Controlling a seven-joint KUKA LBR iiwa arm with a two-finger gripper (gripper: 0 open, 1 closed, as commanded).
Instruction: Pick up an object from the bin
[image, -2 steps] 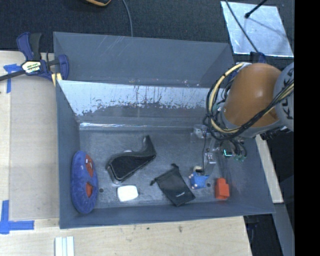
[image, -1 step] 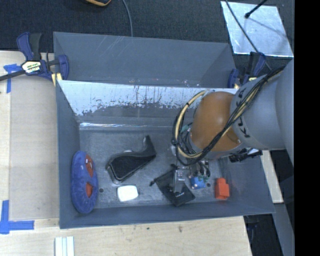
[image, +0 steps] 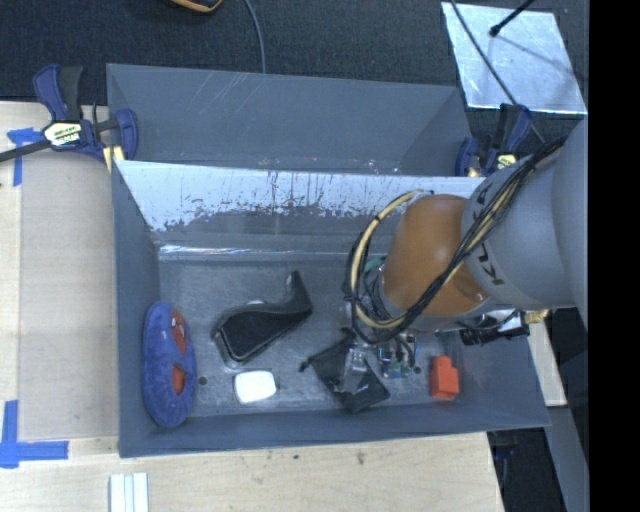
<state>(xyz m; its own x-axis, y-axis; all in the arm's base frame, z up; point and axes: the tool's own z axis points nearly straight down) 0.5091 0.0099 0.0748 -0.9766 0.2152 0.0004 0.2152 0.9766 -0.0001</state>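
Blocks of small size lay nearest to the tool: a white block to its left and an orange block just to its right, both in the lower part of the frame, along the front wall of the bin. The tool stood low over the bin floor between them, at the lower middle. I could not tell if it was released or clenched, or if the dark shapes under it were a thing or its own parts.

In my judgement both blocks would be light and stiff, so a firm pinch across the short sides should hold them. The orange one sat near the wall, which would leave less room.

Further to the left, at the centre, rested a black curved piece with a smooth shell, probably slippery; its narrow neck seemed the better place. At the far left lay a blue oval thing, which looked soft. Above the tool rose the orange cover of the wrist.
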